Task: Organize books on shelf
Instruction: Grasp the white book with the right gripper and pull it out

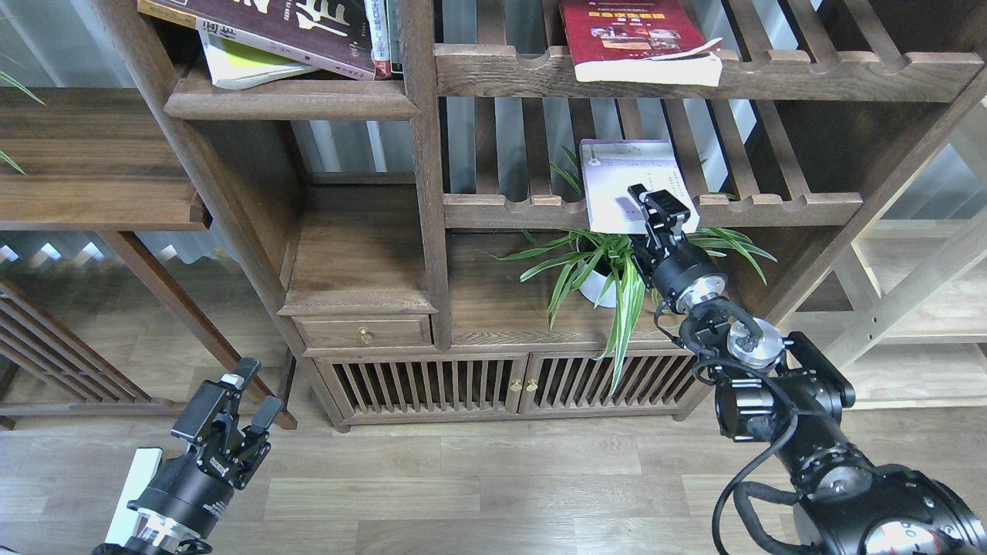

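Nearest the viewer, the left gripper [240, 401] hangs low over the wooden plank floor [478, 493], its two fingers spread apart with nothing between them. To the right, the right arm rises from the lower right corner and reaches up and forward; the right gripper [655, 212] lies at the near edge of the pale lavender-white book [628, 173], its upper finger [669, 206] over the cover near the book's front right corner. Whether the fingers are clamped on the book cannot be told, since the lower finger is hidden behind the gripper body. This book lies flat on the lower slatted rack [771, 208], its near edge overhanging the notched front rail. Directly below it, a spider plant [586, 270] in a white pot stands on the cabinet top, its leaves spreading just beside the right wrist. Left of the plant, the drawer ledge [355, 254] carries a brass-knobbed drawer [364, 333]. Farther up, the red book [632, 38] lies flat on the upper slatted rack [810, 77], its pages overhanging the front rail. At upper left, the shelf [289, 99], a solid board with a moulded front edge, holds the yellow-green book [247, 68] lying beneath a dark brown book [285, 27], with narrow upright spines [384, 38] just beside them against the post.
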Action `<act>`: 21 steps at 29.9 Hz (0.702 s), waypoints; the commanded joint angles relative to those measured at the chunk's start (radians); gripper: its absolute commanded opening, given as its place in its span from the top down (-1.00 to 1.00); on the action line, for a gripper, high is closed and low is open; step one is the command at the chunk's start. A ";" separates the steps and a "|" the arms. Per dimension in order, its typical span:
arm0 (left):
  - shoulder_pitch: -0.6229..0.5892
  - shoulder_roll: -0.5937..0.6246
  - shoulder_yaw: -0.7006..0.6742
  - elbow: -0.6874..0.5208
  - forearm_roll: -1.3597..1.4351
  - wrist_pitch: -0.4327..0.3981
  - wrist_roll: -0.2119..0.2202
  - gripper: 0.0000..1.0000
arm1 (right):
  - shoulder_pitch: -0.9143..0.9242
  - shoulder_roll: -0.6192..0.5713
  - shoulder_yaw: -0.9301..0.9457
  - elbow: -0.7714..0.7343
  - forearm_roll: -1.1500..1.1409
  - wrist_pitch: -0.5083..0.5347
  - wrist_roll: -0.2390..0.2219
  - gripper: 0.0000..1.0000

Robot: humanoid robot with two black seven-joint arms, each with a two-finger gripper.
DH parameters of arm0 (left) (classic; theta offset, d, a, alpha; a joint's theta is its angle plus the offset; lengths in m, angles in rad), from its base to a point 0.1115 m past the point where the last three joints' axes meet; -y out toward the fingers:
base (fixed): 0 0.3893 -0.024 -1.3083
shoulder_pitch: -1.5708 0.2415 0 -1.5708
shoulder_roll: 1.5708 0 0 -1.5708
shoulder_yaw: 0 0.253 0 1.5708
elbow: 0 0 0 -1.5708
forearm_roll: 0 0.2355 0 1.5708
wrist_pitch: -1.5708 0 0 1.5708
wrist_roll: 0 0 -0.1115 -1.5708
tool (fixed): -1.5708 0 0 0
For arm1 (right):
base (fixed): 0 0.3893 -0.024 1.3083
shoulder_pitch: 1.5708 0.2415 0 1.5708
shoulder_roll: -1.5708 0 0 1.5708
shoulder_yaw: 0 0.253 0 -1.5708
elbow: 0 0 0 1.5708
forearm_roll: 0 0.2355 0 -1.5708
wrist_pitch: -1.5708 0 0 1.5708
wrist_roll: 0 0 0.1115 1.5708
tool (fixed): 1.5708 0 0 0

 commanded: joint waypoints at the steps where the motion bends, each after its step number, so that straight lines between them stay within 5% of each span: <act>1: 0.000 0.000 0.000 -0.001 0.000 0.000 0.000 -0.96 | 0.028 0.000 0.009 -0.047 0.000 0.000 0.001 -0.21; 9: 0.000 -0.001 0.000 -0.001 0.000 0.000 0.000 -0.96 | 0.036 0.000 0.017 -0.058 0.003 -0.003 0.019 -0.05; 21: 0.000 0.000 -0.002 0.000 0.000 0.000 0.000 -0.96 | 0.033 0.000 0.015 -0.054 0.003 0.006 0.022 0.47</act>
